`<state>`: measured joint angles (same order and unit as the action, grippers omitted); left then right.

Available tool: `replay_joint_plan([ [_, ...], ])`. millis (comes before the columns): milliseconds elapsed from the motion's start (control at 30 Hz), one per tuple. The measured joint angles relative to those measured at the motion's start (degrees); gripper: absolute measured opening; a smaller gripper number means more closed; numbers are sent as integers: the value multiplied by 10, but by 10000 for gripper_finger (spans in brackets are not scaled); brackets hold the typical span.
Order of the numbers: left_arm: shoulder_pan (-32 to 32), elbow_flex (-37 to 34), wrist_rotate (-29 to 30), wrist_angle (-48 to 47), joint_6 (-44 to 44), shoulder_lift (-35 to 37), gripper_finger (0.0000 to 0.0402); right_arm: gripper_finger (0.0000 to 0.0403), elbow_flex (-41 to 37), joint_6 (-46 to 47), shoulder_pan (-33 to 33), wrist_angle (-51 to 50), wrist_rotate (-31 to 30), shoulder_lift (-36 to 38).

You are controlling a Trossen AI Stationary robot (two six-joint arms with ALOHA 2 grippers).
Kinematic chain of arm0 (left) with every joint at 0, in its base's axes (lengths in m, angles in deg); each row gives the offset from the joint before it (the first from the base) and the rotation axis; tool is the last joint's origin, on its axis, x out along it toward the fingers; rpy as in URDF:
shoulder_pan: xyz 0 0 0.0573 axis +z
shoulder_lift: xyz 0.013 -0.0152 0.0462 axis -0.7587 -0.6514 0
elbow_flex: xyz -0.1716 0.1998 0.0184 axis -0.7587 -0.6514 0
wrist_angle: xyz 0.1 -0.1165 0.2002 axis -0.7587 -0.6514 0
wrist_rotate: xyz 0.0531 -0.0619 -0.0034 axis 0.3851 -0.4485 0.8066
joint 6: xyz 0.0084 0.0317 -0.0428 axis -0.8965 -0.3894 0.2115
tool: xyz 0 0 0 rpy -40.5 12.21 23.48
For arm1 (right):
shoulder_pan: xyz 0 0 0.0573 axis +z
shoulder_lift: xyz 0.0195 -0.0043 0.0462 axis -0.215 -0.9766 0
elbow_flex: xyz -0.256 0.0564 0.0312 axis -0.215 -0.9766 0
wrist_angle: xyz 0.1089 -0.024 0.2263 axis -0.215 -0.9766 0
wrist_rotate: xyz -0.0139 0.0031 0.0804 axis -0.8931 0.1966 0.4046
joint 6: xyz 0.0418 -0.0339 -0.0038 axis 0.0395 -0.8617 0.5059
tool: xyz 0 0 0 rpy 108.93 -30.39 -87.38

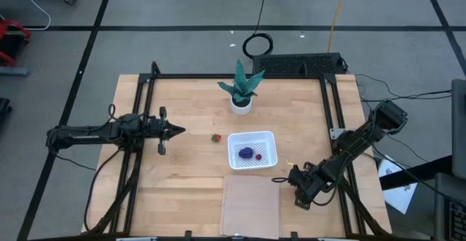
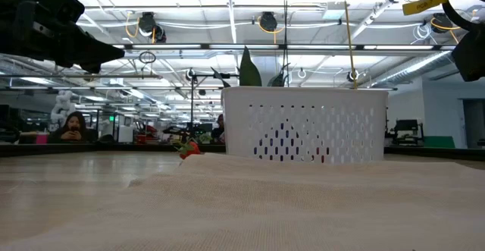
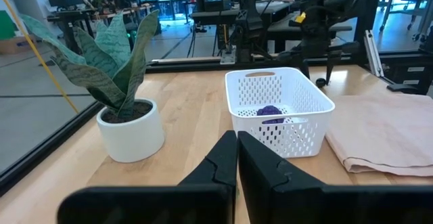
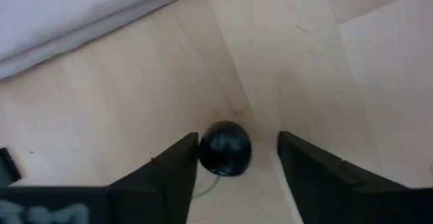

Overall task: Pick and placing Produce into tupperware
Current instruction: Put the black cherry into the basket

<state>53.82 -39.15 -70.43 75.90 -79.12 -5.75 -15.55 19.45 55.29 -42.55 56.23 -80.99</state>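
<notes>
Down near the counter's right edge, the right gripper (image 4: 237, 158) straddles the black fruit (image 4: 225, 148), fingers apart, one touching it. Left gripper (image 1: 172, 130) waits closed, farther away

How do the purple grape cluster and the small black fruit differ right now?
The purple grape cluster lies inside the white tupperware; the black fruit sits on the bare table beside the tan sheet. The cluster is lumpy and purple; the black fruit is smooth, round and glossy. No gripper is near the cluster; the right gripper straddles the black fruit, one finger touching it. Both are tiny toy produce.
</notes>
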Motion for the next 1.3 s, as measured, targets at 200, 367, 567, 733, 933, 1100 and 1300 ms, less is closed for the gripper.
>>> replay_joint_plan([
  [200,0,0,0,-4,0,0,17,109,0,-2,0,-5,-2,0],
  [367,0,0,0,-5,0,0,17,95,0,-10,0,-4,-1,0],
  [567,0,0,0,-5,0,0,17,118,0,-12,0,2,2,8],
  [733,0,0,0,-4,0,0,17,108,-3,-14,-8,5,9,43],
  [933,0,0,0,-4,0,0,17,94,-2,-50,-17,-4,11,84],
  [1100,0,0,0,-4,0,0,17,99,-1,-57,-31,-26,22,102],
  [1300,0,0,0,-4,0,0,17,99,14,-76,-45,-60,63,107],
])
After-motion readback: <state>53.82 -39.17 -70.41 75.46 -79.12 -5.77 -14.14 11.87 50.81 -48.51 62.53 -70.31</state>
